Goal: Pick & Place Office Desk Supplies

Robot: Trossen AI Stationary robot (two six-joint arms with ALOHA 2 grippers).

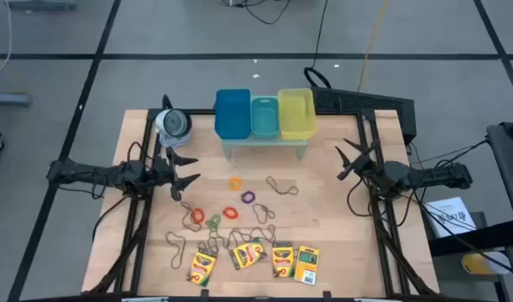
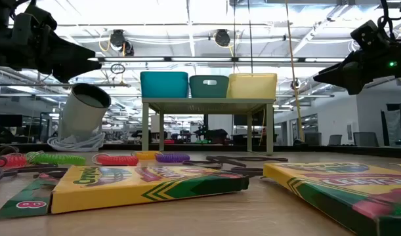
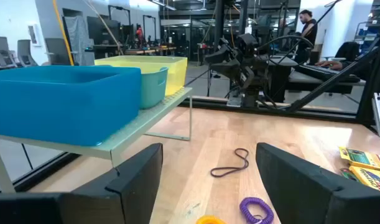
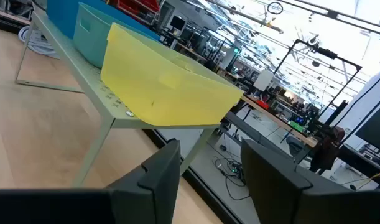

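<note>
Several yellow-and-green crayon boxes [image 1: 256, 258] lie flat near the table's near edge, large in the low view [image 2: 141, 187]. Red, orange, purple and green ring bands [image 1: 231, 205] and thin brownish wiry loops [image 1: 281, 187] are scattered at the table's middle; one loop [image 3: 230, 167] and a purple band [image 3: 257, 209] show in the left wrist view. My left gripper [image 1: 185, 168] hovers open at the table's left, above the table, its fingers [image 3: 140, 174] pointing right. My right gripper [image 1: 347, 159] hovers open at the table's right, near the yellow bin [image 4: 171, 93].
Blue [image 1: 232, 112], teal [image 1: 264, 116] and yellow [image 1: 296, 112] bins stand on a pale green shelf [image 1: 264, 144] at the table's far side. A round silvery-white container [image 1: 173, 124] sits at the far left. Bare wood lies between the supplies and both arms.
</note>
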